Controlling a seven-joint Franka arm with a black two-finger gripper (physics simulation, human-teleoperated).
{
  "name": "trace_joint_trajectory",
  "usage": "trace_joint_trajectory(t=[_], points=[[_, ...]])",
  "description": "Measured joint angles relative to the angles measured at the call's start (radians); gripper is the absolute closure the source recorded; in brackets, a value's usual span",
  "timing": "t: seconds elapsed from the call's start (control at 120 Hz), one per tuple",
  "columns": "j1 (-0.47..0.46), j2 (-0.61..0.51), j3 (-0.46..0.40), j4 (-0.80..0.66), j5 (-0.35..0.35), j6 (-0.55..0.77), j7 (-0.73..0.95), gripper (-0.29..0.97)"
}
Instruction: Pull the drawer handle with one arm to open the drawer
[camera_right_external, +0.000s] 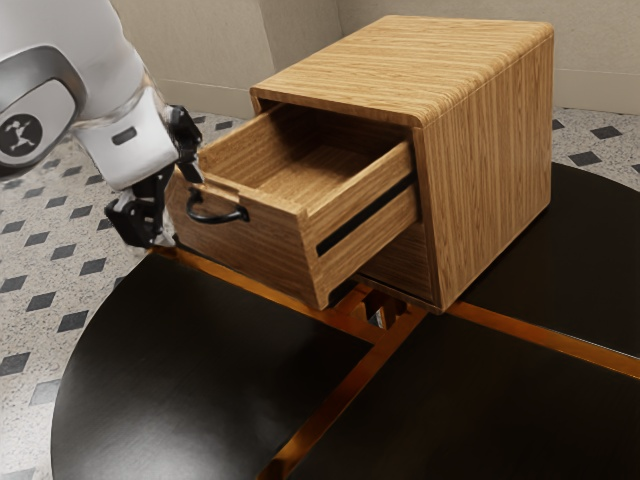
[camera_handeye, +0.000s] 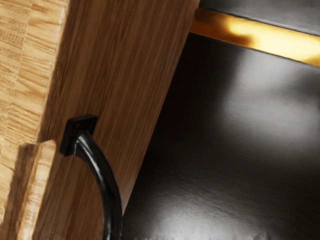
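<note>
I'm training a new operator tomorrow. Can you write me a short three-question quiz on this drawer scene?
1. True or false: the drawer sits shut, flush with the cabinet.
2. What can be seen inside the drawer? A) a cup B) nothing, only its bare wooden floor C) a book
3. Fill in the blank: the curved handle on the drawer's front is coloured ____.

Key
1. False: the drawer stands pulled well out of the cabinet.
2. B
3. black
</note>
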Motion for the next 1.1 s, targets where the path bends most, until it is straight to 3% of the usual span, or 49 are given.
trace_joint_trajectory(t=[0.15,0.292,0.458,0.642,0.775,1.1], points=[[-0.048,-0.037,-0.039,0.111,-0.026,-0.043,-0.115,0.02],[-0.128,-0.05,0.089,0.094,-0.118,-0.061,-0.299,0.02],[-0.136,-0.016,0.096,0.118,-0.183,-0.198,-0.562,0.02],[-0.083,0.169,0.064,0.272,-0.196,-0.33,-0.799,0.02],[-0.04,0.177,0.03,0.296,-0.196,-0.381,-0.932,0.02],[-0.04,0.237,0.037,0.297,-0.191,-0.401,-1.155,0.02]])
